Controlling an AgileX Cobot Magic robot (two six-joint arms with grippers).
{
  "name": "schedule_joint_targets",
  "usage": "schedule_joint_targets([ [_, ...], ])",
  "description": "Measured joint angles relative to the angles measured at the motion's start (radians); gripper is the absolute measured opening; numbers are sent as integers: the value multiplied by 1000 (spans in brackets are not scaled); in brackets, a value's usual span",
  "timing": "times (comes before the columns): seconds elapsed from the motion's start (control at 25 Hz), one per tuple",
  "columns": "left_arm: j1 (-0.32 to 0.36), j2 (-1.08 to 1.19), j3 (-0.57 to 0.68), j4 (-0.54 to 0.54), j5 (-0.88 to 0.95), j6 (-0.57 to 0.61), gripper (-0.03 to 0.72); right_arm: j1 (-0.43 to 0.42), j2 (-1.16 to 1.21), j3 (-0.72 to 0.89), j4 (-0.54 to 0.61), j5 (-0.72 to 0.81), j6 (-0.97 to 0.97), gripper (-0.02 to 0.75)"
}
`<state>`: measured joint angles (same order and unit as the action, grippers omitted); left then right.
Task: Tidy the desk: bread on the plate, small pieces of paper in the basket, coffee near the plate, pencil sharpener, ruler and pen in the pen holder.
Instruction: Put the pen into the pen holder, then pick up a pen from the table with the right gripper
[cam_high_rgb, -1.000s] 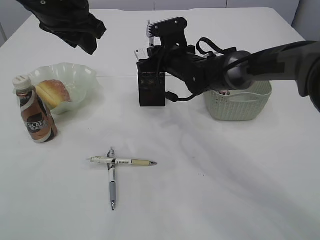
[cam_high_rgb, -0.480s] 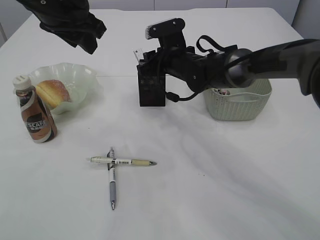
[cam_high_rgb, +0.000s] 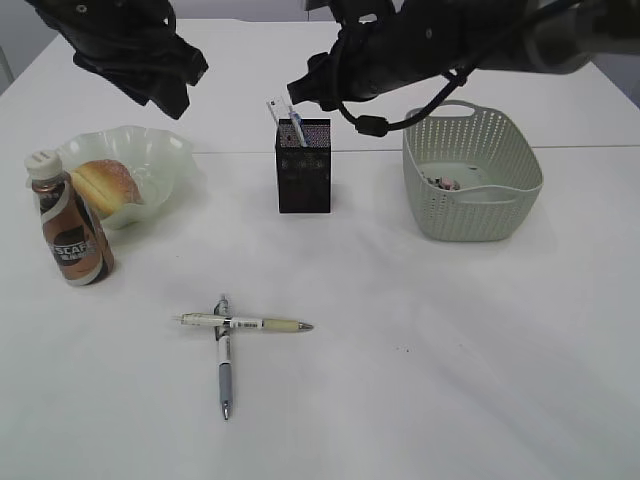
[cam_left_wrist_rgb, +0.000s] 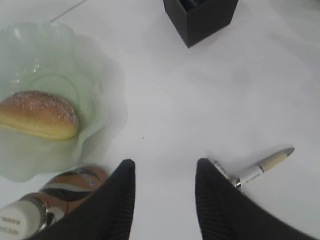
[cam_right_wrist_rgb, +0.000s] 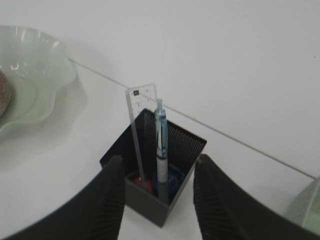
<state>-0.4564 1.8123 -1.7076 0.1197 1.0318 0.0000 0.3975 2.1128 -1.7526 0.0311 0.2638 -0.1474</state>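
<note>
The black mesh pen holder (cam_high_rgb: 303, 166) stands at the table's middle back and holds a clear ruler (cam_right_wrist_rgb: 136, 135), a blue pen (cam_right_wrist_rgb: 161, 145) and a red and a blue object at its bottom. My right gripper (cam_right_wrist_rgb: 160, 167) is open and empty above it; in the exterior view it (cam_high_rgb: 315, 88) hangs just above the holder. Two pens lie crossed at the front: a beige one (cam_high_rgb: 250, 323) and a grey one (cam_high_rgb: 223, 362). My left gripper (cam_left_wrist_rgb: 164, 170) is open and empty, high above the table. The bread (cam_high_rgb: 105, 184) lies on the green plate (cam_high_rgb: 160, 150), the coffee bottle (cam_high_rgb: 68, 222) beside it.
A pale green basket (cam_high_rgb: 473, 215) stands at the right with small paper pieces (cam_high_rgb: 445, 183) inside. The left arm (cam_high_rgb: 125, 45) hovers over the back left, above the plate.
My right gripper has let go of the blue pen into the holder and risen up and back, away from it. The left arm has hardly moved.
</note>
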Motion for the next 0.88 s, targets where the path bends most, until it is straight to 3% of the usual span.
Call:
schedule_joint_targets([
  [0.2,0,0,-19,-2,131,-9,299,16,-77,0,0,195,0,333],
  [0.4,0,-28,-90,9,203,-90,298,68,-126,0,0,324,-10,333],
  [0.64,0,-153,-123,45,213,-153,298,115,-132,0,26,482,-175,333],
  [0.88,0,-265,-124,74,224,-161,298,115,-132,0,169,642,-432,333],
])
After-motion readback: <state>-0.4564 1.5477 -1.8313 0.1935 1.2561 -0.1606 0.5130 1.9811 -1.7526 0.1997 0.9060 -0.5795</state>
